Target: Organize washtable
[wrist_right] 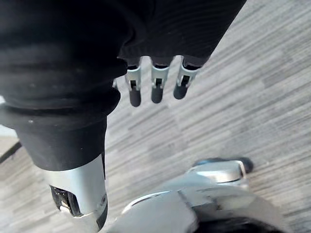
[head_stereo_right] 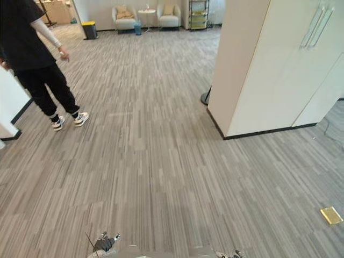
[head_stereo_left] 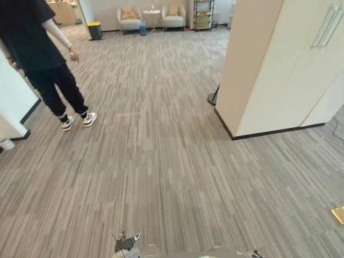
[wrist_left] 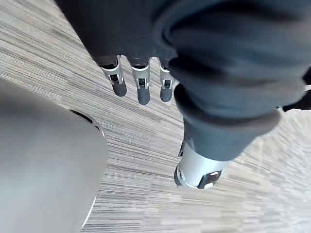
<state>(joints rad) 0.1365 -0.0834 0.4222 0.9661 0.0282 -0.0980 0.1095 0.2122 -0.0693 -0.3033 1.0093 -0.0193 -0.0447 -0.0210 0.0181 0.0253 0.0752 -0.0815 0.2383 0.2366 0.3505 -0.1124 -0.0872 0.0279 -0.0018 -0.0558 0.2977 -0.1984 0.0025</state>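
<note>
I see no washtable and none of its objects here, just grey striped carpet [head_stereo_left: 161, 161]. My left hand [wrist_left: 141, 85] hangs above the carpet in the left wrist view, its fingers straight and holding nothing, the thumb [wrist_left: 197, 172] apart from them. My right hand [wrist_right: 155, 82] hangs the same way in the right wrist view, fingers straight and empty, thumb [wrist_right: 80, 194] off to one side.
A person [head_stereo_left: 43, 59] in black stands at the left on the carpet. A white cabinet [head_stereo_left: 279, 64] with a dark base stands at the right. Armchairs [head_stereo_left: 130, 18] and a black bin [head_stereo_left: 95, 30] line the far wall. A small yellow plate [head_stereo_right: 331, 215] lies on the floor at right.
</note>
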